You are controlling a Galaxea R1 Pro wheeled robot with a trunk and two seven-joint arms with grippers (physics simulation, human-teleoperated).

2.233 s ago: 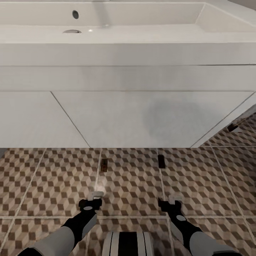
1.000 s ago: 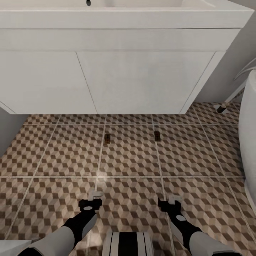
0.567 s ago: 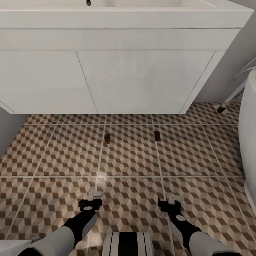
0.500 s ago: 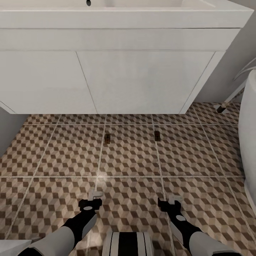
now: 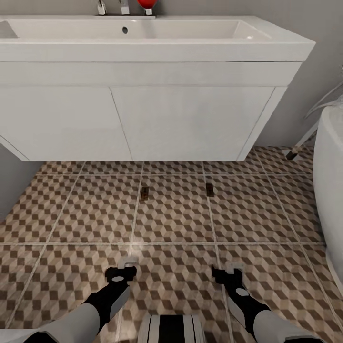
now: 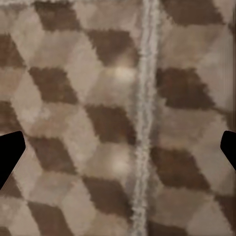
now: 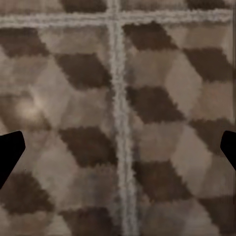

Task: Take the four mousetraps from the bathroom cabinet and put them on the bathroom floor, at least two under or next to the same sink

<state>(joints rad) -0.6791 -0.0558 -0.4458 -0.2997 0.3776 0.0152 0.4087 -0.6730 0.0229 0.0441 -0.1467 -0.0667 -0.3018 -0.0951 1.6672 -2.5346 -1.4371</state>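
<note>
Two mousetraps (image 5: 145,192) (image 5: 209,189) lie on the tiled floor (image 5: 171,224) just before the sink (image 5: 157,43). Left gripper (image 5: 127,261) and right gripper (image 5: 234,265) hover above the tiles, jaws spread, holding nothing.

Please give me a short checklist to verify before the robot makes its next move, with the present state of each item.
1. Two mousetraps lie on the bathroom floor, the left one and the right one: ok.
2. Both are close in front of the bathroom sink unit: ok.
3. All four mousetraps on the floor: cannot tell, two are seen.
4. Left gripper open, nothing between its fingers: ok.
5. Right gripper open, nothing held: ok.
6. Bathtub on the robot's right: ok.
</note>
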